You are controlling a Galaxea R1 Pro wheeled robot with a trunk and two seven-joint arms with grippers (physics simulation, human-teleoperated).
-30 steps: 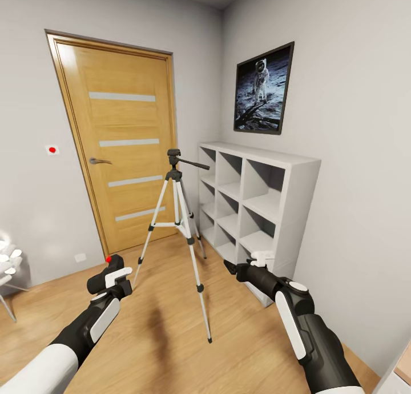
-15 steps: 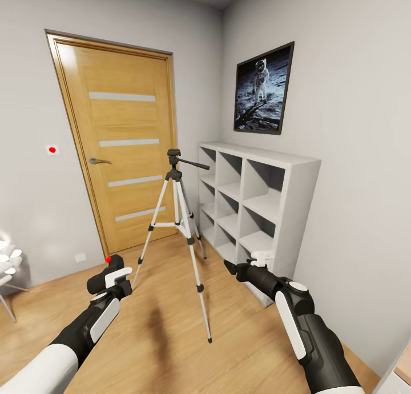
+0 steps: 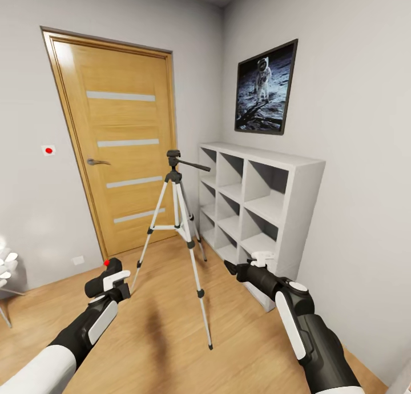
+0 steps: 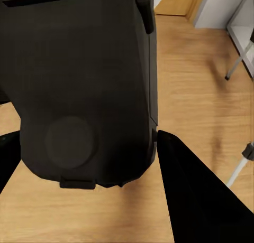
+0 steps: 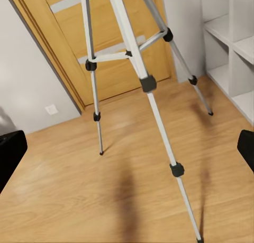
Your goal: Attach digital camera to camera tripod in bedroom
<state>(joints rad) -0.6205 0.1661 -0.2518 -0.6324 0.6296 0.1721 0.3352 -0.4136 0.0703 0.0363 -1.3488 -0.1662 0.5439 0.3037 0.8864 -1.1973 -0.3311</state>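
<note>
The left gripper (image 3: pixel 108 277) is clamped around the digital camera (image 3: pixel 101 277), its red button showing at the top; in the left wrist view the camera's black body (image 4: pixel 84 90) sits between the two dark fingers, pressed on both sides. The camera tripod (image 3: pixel 178 234) stands on the wood floor in front of the door (image 3: pixel 123 148), close beside the white cube shelf (image 3: pixel 260 202), with the astronaut picture (image 3: pixel 265 88) on the wall above the shelf.

What the next move turns on is the tripod's black head (image 3: pixel 173 154). From the held camera it lies at about one o'clock in the head view, well above and farther into the room, well apart from the gripper. The tripod's long axis is upright, its pan handle pointing toward three o'clock, toward the shelf. The left arm is the one carrying the load, so it will likely have to rise and reach forward.

The left forearm is low and angled up toward the door. The right gripper (image 3: pixel 231 266) hangs low near the shelf's foot, fingers spread wide with nothing between them, looking at the tripod's legs (image 5: pixel 143 79).
</note>
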